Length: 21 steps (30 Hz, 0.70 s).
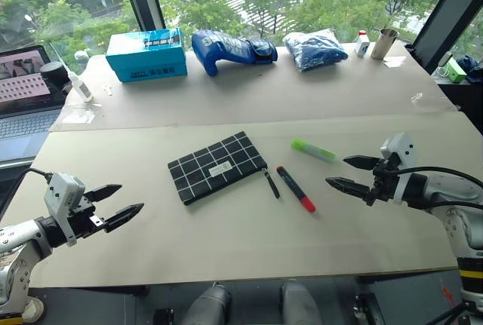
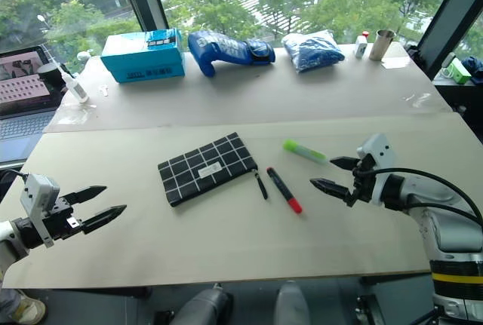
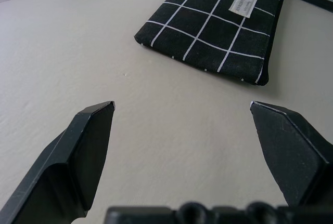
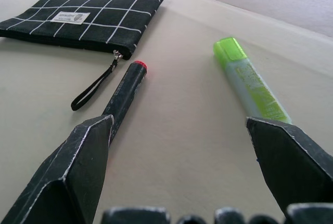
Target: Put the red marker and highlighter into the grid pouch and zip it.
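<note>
Nothing is picked up yet: both the left gripper (image 1: 119, 203) and the right gripper (image 1: 348, 173) hover spread and empty, the red marker (image 1: 295, 188) and highlighter (image 1: 314, 150) just ahead of the right one, the closed grid pouch (image 1: 217, 166) beyond, needing unzipping first.

Head pair: high, looking forward and down over the table (image 1: 249, 234), window beyond; near-identical scenes, slightly offset sideways. Left wrist: low over the tabletop, looking along its fingers (image 3: 83, 146) toward the grid pouch (image 3: 218, 24), close. Right wrist: equally low, facing the red marker (image 4: 125, 94), the highlighter (image 4: 250, 81) and the same pouch. Pouch common to all four.
</note>
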Tool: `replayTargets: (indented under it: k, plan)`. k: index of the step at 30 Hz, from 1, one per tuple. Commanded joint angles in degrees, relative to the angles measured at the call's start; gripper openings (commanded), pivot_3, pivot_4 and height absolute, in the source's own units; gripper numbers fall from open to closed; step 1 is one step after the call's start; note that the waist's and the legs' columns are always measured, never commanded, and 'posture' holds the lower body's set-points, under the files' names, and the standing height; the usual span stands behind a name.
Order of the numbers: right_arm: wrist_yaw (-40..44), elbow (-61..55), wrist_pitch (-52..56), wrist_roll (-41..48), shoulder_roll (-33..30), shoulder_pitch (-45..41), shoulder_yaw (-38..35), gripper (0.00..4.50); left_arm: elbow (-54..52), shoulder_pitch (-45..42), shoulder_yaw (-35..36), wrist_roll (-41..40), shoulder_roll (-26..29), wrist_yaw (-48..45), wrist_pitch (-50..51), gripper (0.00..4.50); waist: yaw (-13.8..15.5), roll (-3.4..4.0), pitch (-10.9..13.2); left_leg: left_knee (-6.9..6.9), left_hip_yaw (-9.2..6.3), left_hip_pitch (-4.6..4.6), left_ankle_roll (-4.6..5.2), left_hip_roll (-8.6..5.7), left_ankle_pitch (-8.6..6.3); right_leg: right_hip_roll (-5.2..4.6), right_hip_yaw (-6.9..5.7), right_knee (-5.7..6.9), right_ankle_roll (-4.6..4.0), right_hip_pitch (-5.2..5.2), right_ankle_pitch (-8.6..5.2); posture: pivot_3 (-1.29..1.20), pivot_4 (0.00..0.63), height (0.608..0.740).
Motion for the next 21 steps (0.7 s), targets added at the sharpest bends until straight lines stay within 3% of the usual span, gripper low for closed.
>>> replayTargets:
  k: [1, 7, 10, 16, 21]
  plan:
    - [-0.8, -0.6, -1.0, 0.4, 0.5, -1.3, -0.2, 4.49, 0.0, -1.7, 1.0, 0.0, 0.3, 1.2, -0.3, 4.5, 0.0, 0.0, 0.0, 0.0, 0.0, 0.0, 0.0, 0.0, 0.0, 0.0, 0.0, 0.0, 0.0, 0.0, 0.0, 0.0, 0.15, 0.74]
    - [-3.6, -0.8, -1.3, -1.5, 2.7, -4.0, 2.6, 4.49, 6.7, -5.5, -4.3, 5.0, 3.1, -3.5, -5.2, 4.5, 0.0, 0.0, 0.0, 0.0, 0.01, 0.01, -0.01, 0.0, 0.01, 0.02, 0.0, 0.02, -0.02, -0.01, 0.02, 0.0, 0.15, 0.74]
    - [-5.5, 0.2, -1.3, -3.0, 4.0, -7.1, 4.8, 3.79, 9.9, -6.9, -5.9, 10.2, 3.4, -5.0, -16.6, 4.5, -0.2, 0.0, 0.0, 0.0, 0.01, 0.0, -0.02, 0.01, 0.01, 0.02, -0.01, 0.01, -0.03, -0.04, 0.02, 0.0, 0.15, 0.74]
    - [-4.5, -1.5, -2.0, -3.0, 8.7, -14.1, 11.1, 1.7, 17.7, -9.2, -8.7, 20.0, 5.5, -5.2, -35.5, 4.5, -0.3, 0.0, 0.0, 0.0, 0.02, -0.01, -0.09, 0.06, -0.01, 0.03, -0.03, -0.01, -0.06, -0.08, 0.04, 0.0, 0.15, 0.74]
    - [-4.2, -0.2, -3.1, -5.3, 15.0, -21.6, 18.0, 0.02, 23.7, -12.7, -10.7, 23.4, 5.4, -3.6, -46.0, 4.5, -0.4, -0.01, 0.0, 0.0, 0.12, -0.08, -0.1, 0.13, -0.01, 0.04, -0.06, 0.06, -0.12, -0.32, 0.09, 0.0, 0.15, 0.74]
